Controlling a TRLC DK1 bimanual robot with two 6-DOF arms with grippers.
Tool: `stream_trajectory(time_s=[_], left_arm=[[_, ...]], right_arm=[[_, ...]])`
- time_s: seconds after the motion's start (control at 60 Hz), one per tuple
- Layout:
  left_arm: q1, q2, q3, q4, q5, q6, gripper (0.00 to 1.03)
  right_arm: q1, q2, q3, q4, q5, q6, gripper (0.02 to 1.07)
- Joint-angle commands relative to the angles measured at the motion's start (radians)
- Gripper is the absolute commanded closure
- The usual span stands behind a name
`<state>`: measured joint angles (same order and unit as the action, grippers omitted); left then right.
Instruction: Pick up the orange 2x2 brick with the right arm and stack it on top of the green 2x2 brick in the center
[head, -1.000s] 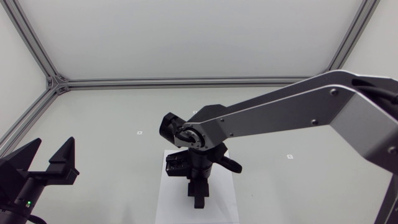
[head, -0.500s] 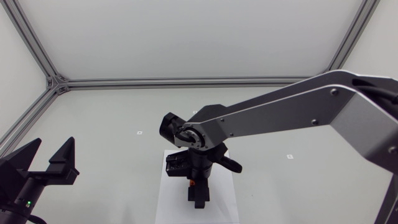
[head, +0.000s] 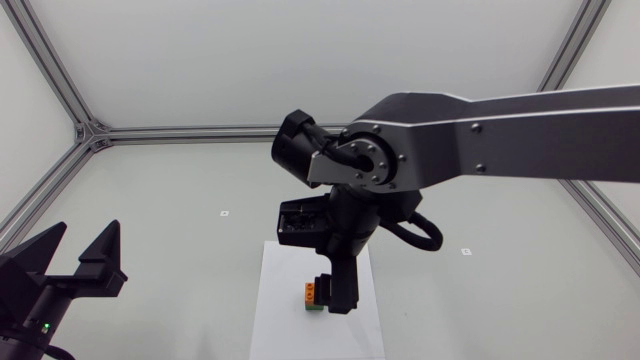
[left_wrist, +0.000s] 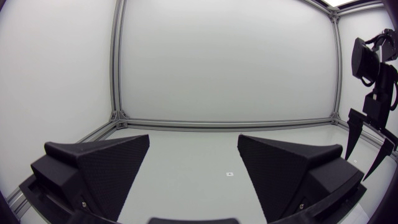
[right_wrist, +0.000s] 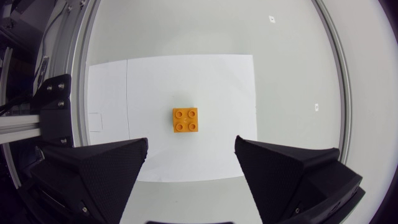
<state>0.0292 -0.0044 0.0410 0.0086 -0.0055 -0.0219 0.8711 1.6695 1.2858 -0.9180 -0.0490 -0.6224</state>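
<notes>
Orange 2x2 brick (right_wrist: 186, 120) sits atop the green 2x2 brick (head: 315, 306) on the white sheet (right_wrist: 224, 87), directly below the wide-open, empty right pincer (right_wrist: 191, 143); probably light, rigid and smooth-sided, best gripped across opposite flat walls.

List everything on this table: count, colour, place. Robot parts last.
orange 2x2 brick: one, orange, stacked on the green 2x2 brick.
green 2x2 brick: one, green, on the sheet, under the orange 2x2 brick; only an edge shows in the head view.
sheet: one, white, flat on the table, near its middle.
marks: three, small and white with dark centres, on the bare table either side of the sheet and beyond its far end.
table: one, pale grey.
left hand: one, black, open and empty, at the table's left side.
right hand: one, black, open, above the stacked bricks, apart from them.
</notes>
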Motion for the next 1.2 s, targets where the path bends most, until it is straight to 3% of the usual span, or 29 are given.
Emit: stream_trajectory(time_s=[0.0,0.317,0.7,0.817,0.917,1.083,1.183], left_arm=[[0.001,-0.008,-0.041,-0.015,0.004,0.013,0.04],[0.001,-0.008,-0.041,-0.015,0.006,0.013,0.04],[0.001,-0.008,-0.041,-0.013,0.004,0.013,0.04],[0.001,-0.008,-0.041,-0.013,0.004,0.013,0.04],[0.001,-0.008,-0.041,-0.015,0.004,0.013,0.04],[0.001,-0.008,-0.041,-0.013,0.004,0.013,0.04],[0.001,-0.008,-0.041,-0.015,0.004,0.013,0.04]], right_arm=[[0.003,-0.109,0.012,-0.025,-0.003,0.044,0.07],[-0.106,-0.471,-0.131,-0.018,-0.022,0.159,0.07],[-0.402,-0.853,-0.425,0.048,-0.012,0.234,0.07],[-0.457,-0.981,-0.534,0.062,0.035,0.222,0.07],[-0.518,-1.096,-0.622,0.116,0.1,0.205,0.07],[-0.616,-1.298,-0.743,0.177,0.115,0.207,0.07],[-0.689,-1.409,-0.847,0.286,0.107,0.262,0.07]])
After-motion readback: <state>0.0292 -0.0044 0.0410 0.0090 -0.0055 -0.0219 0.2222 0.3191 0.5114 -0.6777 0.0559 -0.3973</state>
